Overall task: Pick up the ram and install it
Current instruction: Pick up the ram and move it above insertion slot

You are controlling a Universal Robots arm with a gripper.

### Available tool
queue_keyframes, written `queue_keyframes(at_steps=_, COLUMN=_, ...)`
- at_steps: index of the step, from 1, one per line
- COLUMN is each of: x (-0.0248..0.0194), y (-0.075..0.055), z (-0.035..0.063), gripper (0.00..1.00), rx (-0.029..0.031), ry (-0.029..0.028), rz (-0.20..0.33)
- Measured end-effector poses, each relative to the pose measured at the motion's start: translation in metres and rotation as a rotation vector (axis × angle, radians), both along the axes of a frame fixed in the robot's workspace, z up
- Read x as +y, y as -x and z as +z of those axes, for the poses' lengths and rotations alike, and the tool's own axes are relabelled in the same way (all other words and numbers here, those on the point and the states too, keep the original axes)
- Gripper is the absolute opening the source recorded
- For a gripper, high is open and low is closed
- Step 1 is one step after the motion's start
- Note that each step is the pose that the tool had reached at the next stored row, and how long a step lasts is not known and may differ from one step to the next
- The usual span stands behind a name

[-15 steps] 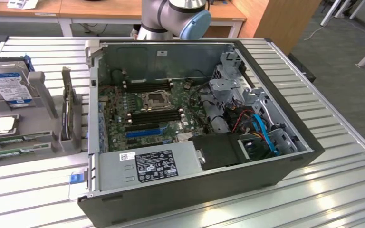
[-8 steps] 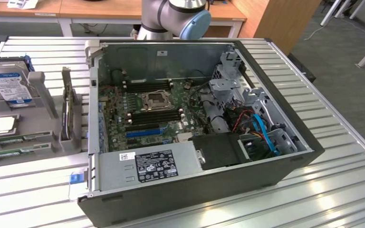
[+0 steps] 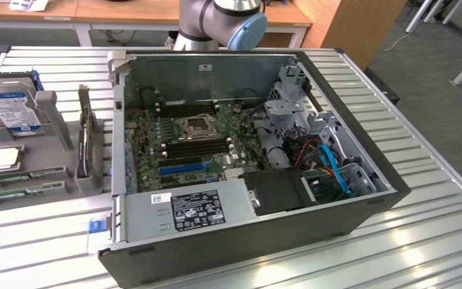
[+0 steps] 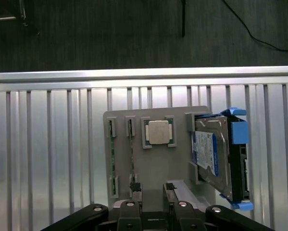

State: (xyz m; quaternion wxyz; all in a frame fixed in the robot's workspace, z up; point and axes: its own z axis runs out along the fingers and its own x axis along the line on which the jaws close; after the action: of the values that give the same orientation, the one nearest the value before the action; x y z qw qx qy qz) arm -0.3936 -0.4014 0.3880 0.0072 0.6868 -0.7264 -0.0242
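Holds gripper [image 4: 153,187] spread and empty at gray tray's [image 4: 158,168] near edge. Sees two ram sticks [image 4: 113,159] standing on edge in neighbouring slots, long axes parallel, pointing away from the gripper. Beside them, one processor [image 4: 159,132], one hard drive [image 4: 208,151]. Beyond, open slatted table [image 4: 52,144] around the tray, up to its rail.

Bench [image 4: 47,144]: ribbed bare metal, glossy. Parts holder [image 4: 153,166]: matt grey plastic. Processor chip [image 4: 158,132]: smooth silver metal. Hard drive [image 4: 218,168]: shiny metal, paper label [image 4: 204,147], blue plastic carrier [image 4: 240,132].
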Motion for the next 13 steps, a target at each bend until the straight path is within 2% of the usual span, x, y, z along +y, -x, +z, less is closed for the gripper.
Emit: queue_keyframes(at_steps=13, x=-0.0053, y=0.0000, z=0.0000, gripper=0.31, rx=0.0000, ry=0.0000, rz=0.000)
